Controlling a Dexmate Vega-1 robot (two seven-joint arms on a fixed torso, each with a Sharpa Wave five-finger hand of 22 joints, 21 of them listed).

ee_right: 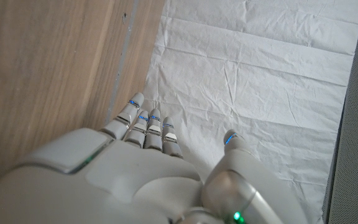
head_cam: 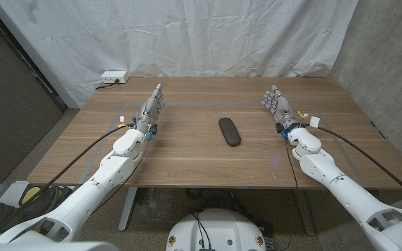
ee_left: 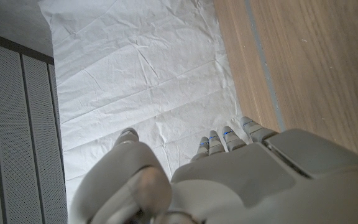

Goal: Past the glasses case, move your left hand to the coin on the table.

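left hand (head_cam: pixel 153 106) sits out on the left side of the wooden table (head_cam: pixel 187 150), fingers stretched forward toward the white backdrop sheet (head_cam: pixel 187 35), held close side by side, nothing in them. from the left wrist view the same hand (ee_left: pixel 229 180) shows its palm side, fingers (ee_left: pixel 225 138) straight and lined up, thumb standing a little apart, and nothing is gripped. whether its edge touches the wood, hard to tell.

right hand (head_cam: pixel 276 103) mirrors it on the right side, fingers extended and loosely together, holding nothing. the right wrist view confirms it: hand (ee_right: pixel 142 168) with fingers (ee_right: pixel 148 124) straight, thumb off to one side, wood grain beside it and the sheet beyond.

between the two hands, near the middle of the table and well apart from both, lies the glasses case (head_cam: pixel 230 131), dark, oblong, closed, lying flat and slightly angled. what is inside cannot be seen.

the coin cannot be made out on the table.

at the far left corner a white power strip (head_cam: pixel 113 75) rests on the table edge.
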